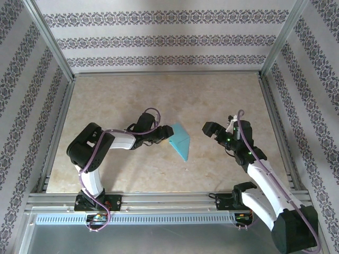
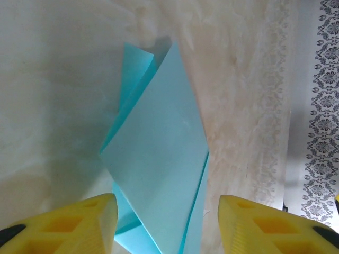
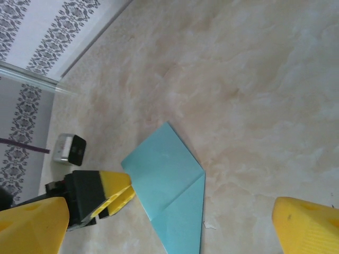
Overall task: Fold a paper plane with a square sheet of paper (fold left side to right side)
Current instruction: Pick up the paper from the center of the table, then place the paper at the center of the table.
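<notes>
The square sheet of paper [image 1: 180, 140] is teal-blue and folded into a pointed kite shape. It lies on the marble tabletop near the middle. In the left wrist view one flap of the sheet [image 2: 159, 174] stands raised between my yellow fingers. My left gripper [image 1: 165, 135] is at the sheet's left edge, its jaws apart on either side of the flap. The right wrist view shows the sheet [image 3: 169, 182] flat with a diagonal crease and the left gripper [image 3: 121, 194] at its edge. My right gripper [image 1: 214, 132] hovers open to the right of the sheet, nothing between its fingers [image 3: 299, 225]. The paper plane is this sheet, still only partly folded.
The beige marble tabletop [image 1: 127, 95] is ringed by aluminium frame rails [image 1: 164, 198] and patterned walls [image 1: 159, 32]. A tiny white scrap [image 3: 210, 226] lies just right of the sheet's lower edge. Free room lies behind and in front of the sheet.
</notes>
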